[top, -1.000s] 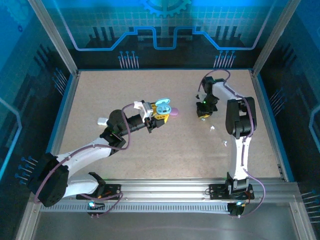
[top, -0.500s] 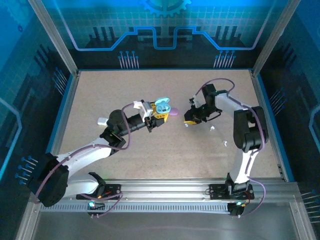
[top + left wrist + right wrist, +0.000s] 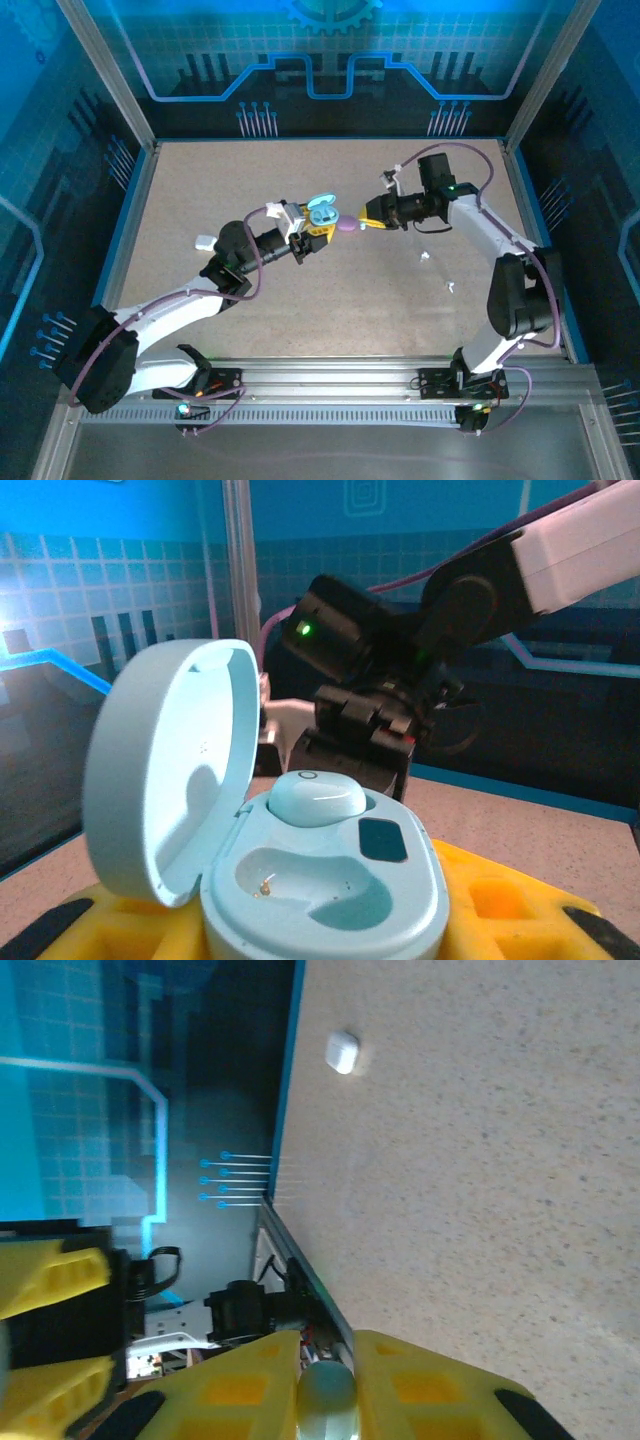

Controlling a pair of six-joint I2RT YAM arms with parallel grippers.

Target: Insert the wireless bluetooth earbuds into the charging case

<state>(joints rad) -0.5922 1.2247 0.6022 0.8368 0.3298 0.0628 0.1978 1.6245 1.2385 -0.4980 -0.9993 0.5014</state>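
Note:
My left gripper [image 3: 318, 232] is shut on the pale teal charging case [image 3: 321, 212] near the table's middle, holding it off the surface. In the left wrist view the case [image 3: 330, 880] rests between the yellow fingers [image 3: 500, 905] with its lid [image 3: 165, 780] standing open to the left. One teal earbud [image 3: 316, 797] sits in the far slot, and the near slot [image 3: 305, 885] is empty. My right gripper [image 3: 369, 222] points left at the case from close by. It is shut on a teal earbud [image 3: 328, 1398] pinched between its yellow fingertips.
A purple rounded piece [image 3: 345, 226] sits between the two grippers. Small white bits lie on the table at the right [image 3: 425, 256] [image 3: 450, 288], and a white piece [image 3: 204, 242] lies beside the left arm. Frame posts and blue walls ring the table.
The right arm has swung up off the table and leftward, bringing its gripper from the right-middle area to just beside the case. The left arm and case have stayed still.

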